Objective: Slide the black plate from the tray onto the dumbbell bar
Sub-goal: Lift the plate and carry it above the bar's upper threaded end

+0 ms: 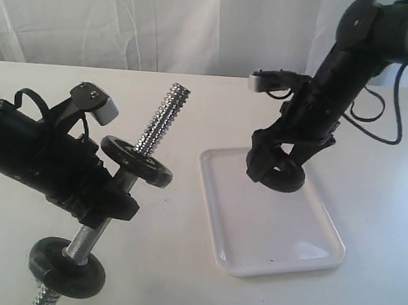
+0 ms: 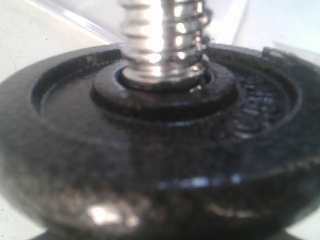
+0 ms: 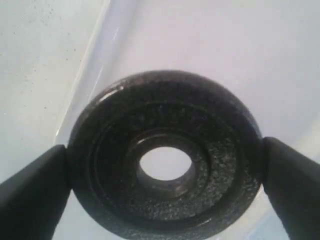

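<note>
My right gripper (image 1: 279,167) is shut on the black plate (image 1: 287,179), which sits low over the far end of the white tray (image 1: 268,232). In the right wrist view both fingers (image 3: 35,190) press the rim of the plate (image 3: 222,155), and the tray (image 3: 200,40) shows through its hole. Whether the plate touches the tray I cannot tell. My left gripper (image 1: 106,205) grips the dumbbell bar (image 1: 160,121) at its middle and holds it slanted, threaded end up. A grey-black disc on the bar fills the left wrist view, where the fingers are hidden.
Two grey-black discs are on the bar: one (image 1: 136,161) just above my left gripper, one (image 1: 68,265) below it near the table. The upper disc (image 2: 150,150) blocks most of the left wrist view. A white curtain hangs behind the table.
</note>
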You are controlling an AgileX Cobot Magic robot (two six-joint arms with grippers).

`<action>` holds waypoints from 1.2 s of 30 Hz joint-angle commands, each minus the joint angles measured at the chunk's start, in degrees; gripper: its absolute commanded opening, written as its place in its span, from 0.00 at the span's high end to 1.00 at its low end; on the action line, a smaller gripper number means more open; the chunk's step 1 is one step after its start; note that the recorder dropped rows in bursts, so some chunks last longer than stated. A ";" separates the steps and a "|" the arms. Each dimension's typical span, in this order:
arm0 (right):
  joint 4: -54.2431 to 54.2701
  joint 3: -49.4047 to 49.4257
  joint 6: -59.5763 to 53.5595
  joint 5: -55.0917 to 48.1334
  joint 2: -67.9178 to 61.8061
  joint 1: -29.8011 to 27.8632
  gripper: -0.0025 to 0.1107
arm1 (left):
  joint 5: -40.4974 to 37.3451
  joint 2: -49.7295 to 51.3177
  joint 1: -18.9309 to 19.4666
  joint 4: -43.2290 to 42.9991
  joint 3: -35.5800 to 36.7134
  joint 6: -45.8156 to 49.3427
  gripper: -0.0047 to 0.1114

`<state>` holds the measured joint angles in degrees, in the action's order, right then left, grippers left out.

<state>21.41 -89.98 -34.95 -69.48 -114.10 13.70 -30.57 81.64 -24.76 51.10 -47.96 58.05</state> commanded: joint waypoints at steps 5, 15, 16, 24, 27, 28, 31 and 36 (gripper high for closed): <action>20.44 -0.21 -0.89 -0.48 6.66 -5.67 0.98 | -2.85 -3.05 0.05 3.12 -1.81 -0.24 0.96; 34.54 0.85 -0.65 -0.48 13.66 -5.72 0.98 | -3.99 -3.05 0.05 1.72 -1.81 -0.24 0.96; 34.95 1.11 -0.11 -0.48 14.11 -5.72 0.98 | -3.88 -3.05 0.05 1.72 -1.81 -0.24 0.96; 36.04 3.48 2.22 -0.48 17.36 -3.43 0.98 | -3.77 -3.05 0.05 1.59 -1.81 0.03 0.96; 36.84 3.48 3.59 -0.48 17.46 -1.51 0.98 | -4.09 -3.05 0.05 1.59 -1.81 0.48 0.96; 36.92 3.48 3.59 -0.48 17.46 -0.90 0.98 | -4.21 -3.05 0.05 1.59 -1.81 0.48 0.96; 36.92 3.48 3.77 -0.48 17.46 1.19 0.98 | -4.32 -3.05 0.05 1.59 -1.81 0.48 0.96; 36.80 3.48 4.43 -0.48 17.46 2.92 0.98 | -4.59 -3.05 0.05 1.59 -1.81 0.63 0.96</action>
<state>54.23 -86.19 -31.05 -70.07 -97.95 16.13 -33.03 81.64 -24.76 46.24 -47.96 57.91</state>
